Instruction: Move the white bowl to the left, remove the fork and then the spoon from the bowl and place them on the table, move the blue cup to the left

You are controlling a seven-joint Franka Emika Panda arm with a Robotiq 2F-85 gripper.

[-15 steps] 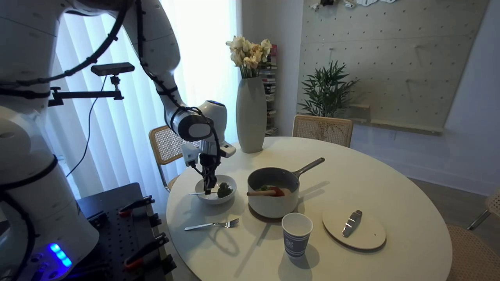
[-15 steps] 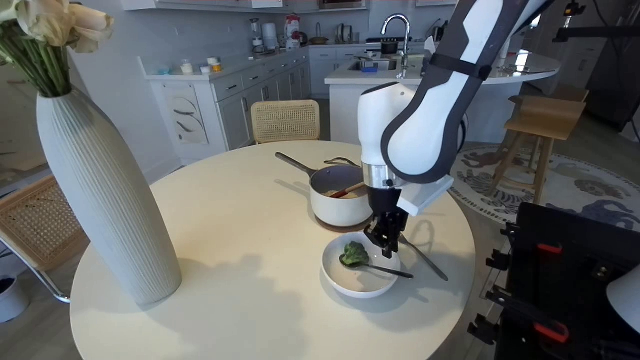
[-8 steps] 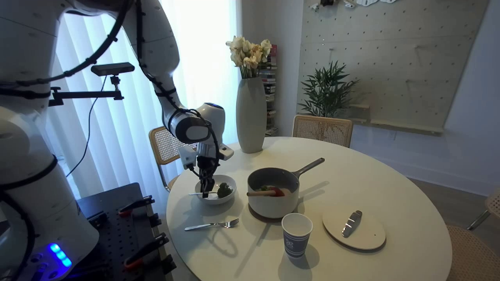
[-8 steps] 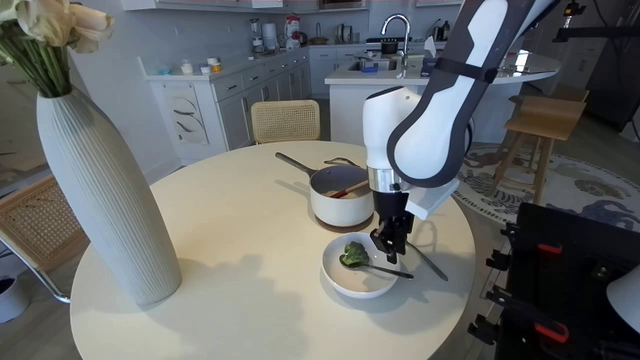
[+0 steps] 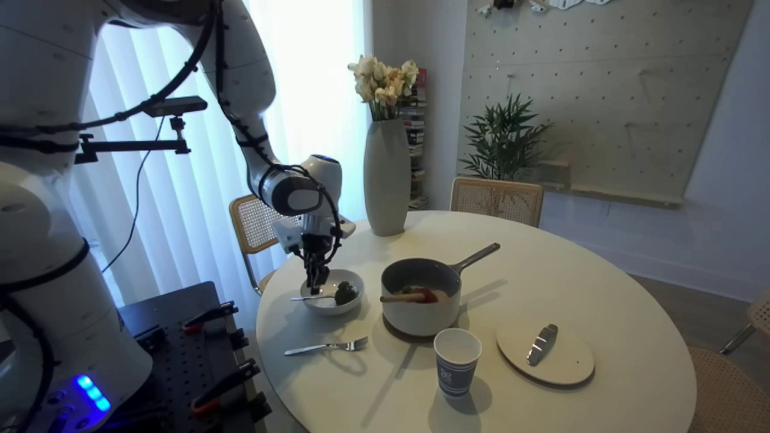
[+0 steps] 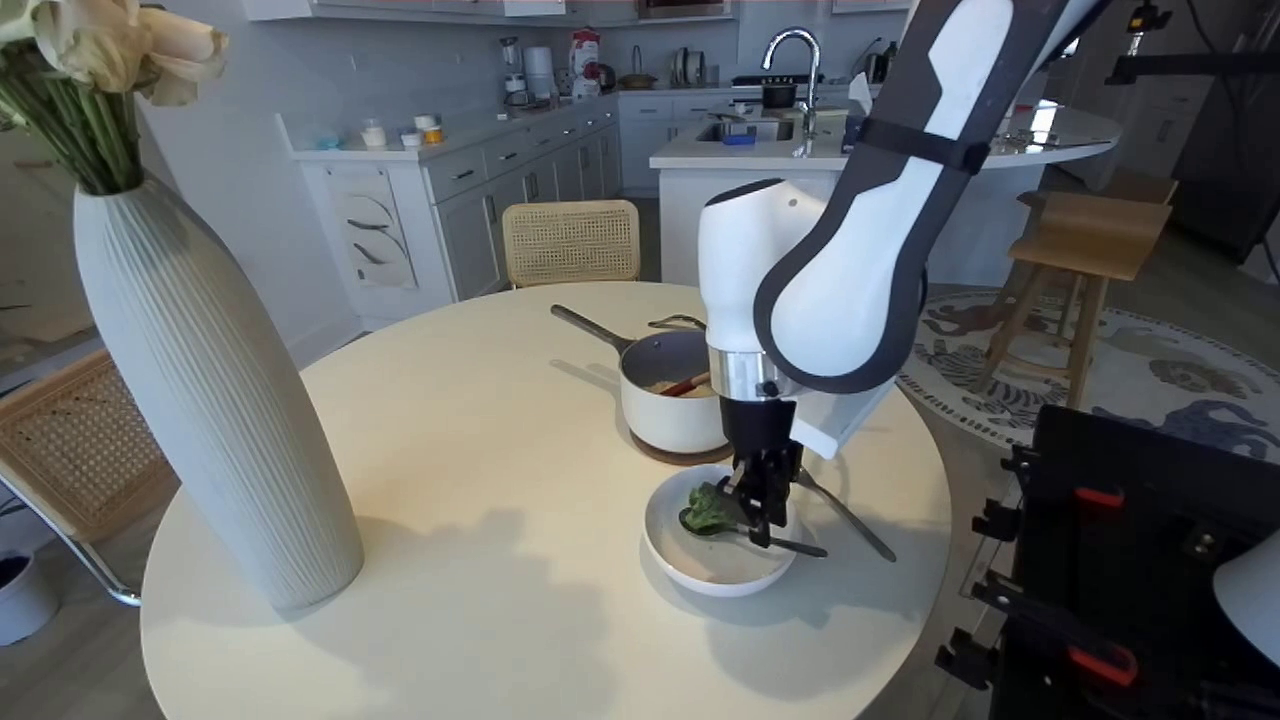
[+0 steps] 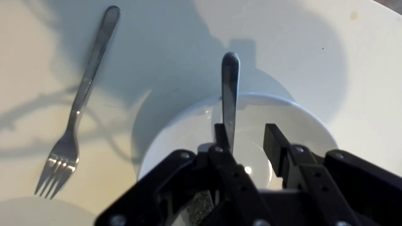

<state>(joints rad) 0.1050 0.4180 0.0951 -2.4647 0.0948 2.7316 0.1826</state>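
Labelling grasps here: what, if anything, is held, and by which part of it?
Nothing is held: the end effector stands open over the white bowl, its jaws apart, and the spoon rests in the bowl, ungripped.

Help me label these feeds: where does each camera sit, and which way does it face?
In an exterior view: beside the robot's base, facing across the table toward the pegboard; base, arm and gripper show.
In an exterior view: near the vase, facing the kitchen island over the table; arm and gripper show.
Wrist view: on the wrist, facing down at the white bowl, spoon and fork; the gripper's fingers show.
Shared: saucepan in both exterior views; bowl, spoon, fork in all three.
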